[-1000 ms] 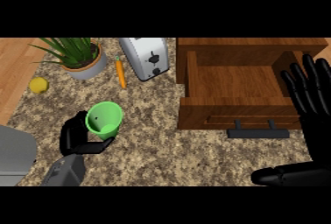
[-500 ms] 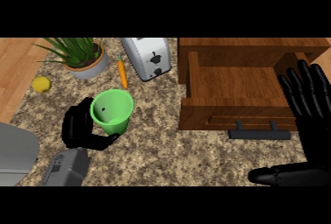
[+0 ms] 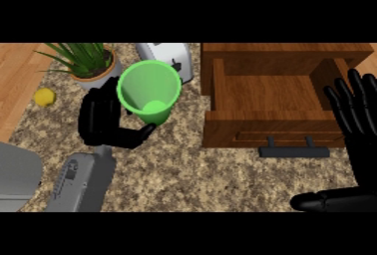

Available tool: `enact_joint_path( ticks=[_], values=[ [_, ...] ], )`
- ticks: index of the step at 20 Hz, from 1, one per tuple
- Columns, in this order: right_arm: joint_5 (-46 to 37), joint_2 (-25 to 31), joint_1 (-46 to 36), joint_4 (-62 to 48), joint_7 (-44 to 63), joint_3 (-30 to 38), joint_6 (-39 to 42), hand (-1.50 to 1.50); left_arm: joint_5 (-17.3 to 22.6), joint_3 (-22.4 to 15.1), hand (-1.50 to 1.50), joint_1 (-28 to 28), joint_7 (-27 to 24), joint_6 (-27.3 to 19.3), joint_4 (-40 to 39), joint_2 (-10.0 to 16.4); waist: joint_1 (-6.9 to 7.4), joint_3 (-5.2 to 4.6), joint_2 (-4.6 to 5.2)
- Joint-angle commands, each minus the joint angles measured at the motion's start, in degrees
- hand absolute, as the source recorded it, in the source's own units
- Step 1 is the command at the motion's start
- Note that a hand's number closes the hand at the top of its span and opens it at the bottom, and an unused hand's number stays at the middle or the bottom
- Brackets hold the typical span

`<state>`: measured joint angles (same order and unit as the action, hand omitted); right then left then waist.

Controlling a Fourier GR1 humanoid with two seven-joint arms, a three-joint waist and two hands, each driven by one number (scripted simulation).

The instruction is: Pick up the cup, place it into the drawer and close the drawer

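The speckled granite counter (image 3: 191,174) bears an open, boxy wooden drawer (image 3: 250,127). The right hand (image 3: 361,119), partly cut off at the right edge, rests with fingers straight. The left hand (image 3: 103,119) curls round the smooth green cup (image 3: 149,89), held left of the drawer and hiding part of the toaster (image 3: 180,57).

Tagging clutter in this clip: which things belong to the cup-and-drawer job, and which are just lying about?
Job: green cup, held in the left hand; open drawer; right hand, open at the right edge.
Lying about: potted plant; toaster; lemon.
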<state>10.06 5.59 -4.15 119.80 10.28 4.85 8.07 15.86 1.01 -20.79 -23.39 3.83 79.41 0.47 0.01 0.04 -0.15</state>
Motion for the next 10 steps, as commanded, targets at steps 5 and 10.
enact_joint_path(
  ticks=[5,10],
  values=[
    [-0.8,0.2,0.4,3.0,1.6,-1.0,-0.2,-1.5,-1.1,-0.1,1.5,-13.8,12.6,-8.4,3.0,0.7,-0.36,-0.03,0.08],
    [-2.0,-0.7,-1.4,0.3,0.6,-1.8,-0.8,-1.5,-4.0,-3.1,1.5,-19.2,13.6,-12.8,-1.5,-0.5,-0.34,-0.03,0.15]
  ],
)
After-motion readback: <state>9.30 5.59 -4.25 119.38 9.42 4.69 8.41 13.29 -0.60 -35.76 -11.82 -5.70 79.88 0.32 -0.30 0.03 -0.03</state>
